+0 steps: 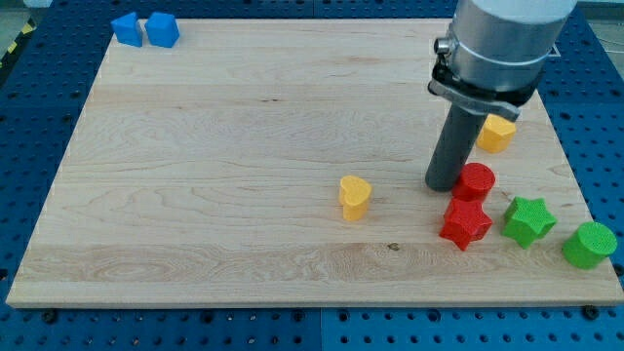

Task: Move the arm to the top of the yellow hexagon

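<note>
On the desk (195, 195) you have two blue blocks (144, 29) at the view's top left, a yellow heart (355, 197) mid-board, then my tip (444, 185) touching the red cylinder (476, 181). There's no pincer, only a rod. The yellow hexagon (497, 133) sits just behind the rod. Swinging round carelessly could shove the red cylinder or the hexagon itself. No containers here.
</note>
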Controlling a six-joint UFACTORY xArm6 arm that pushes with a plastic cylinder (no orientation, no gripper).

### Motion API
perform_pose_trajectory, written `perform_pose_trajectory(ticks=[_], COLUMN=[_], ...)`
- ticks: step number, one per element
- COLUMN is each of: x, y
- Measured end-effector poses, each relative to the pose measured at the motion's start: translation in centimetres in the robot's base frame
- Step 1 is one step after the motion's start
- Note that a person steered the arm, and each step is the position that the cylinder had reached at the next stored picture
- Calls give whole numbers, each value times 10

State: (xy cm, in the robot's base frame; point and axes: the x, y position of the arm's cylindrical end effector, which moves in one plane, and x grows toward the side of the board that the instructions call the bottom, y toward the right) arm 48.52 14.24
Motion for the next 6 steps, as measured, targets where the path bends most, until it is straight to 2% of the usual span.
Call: perform_pose_trajectory(ticks=[2, 4, 6], x=[-76, -128, -135], y=[24, 32, 79])
